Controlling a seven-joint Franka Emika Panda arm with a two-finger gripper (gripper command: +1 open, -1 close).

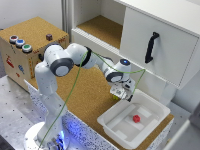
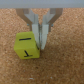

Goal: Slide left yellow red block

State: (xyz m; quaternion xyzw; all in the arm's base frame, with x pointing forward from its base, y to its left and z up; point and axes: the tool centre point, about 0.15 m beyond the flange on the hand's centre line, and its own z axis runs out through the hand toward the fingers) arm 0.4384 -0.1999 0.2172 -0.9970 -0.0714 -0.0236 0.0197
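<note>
Yellow block (image 2: 28, 46) fills the near wrist view, sitting on the cork table (image 2: 65, 65). It has dark T-like marks on its faces, so it isn't plain.

Gripper (image 2: 40, 44): fingers hang close together, narrow gap between them. One fingertip (image 2: 43, 42) sits against the block's side edge; the other finger stands to the right of the first, clear of the block. I read this as nearly closed and holding nothing, poised as a pusher. Actual contact I can't confirm.

In the exterior view the gripper (image 1: 121, 92) is low over the table (image 1: 85, 95), just beside the white tray (image 1: 152, 107). I can pick out only a bit of the block there, just under the hand. A red block (image 1: 136, 118) lies inside the tray, well apart, not my concern.

Handling judgement: block looks light, rigid and hard-edged. Cork should give some friction, so it may drag or rotate rather than glide. It's small enough to tip or twist if pushed high or off-centre. I'd press low on the flat side face, centred, fingers kept narrow, and move slowly. No need to grip it.
</note>
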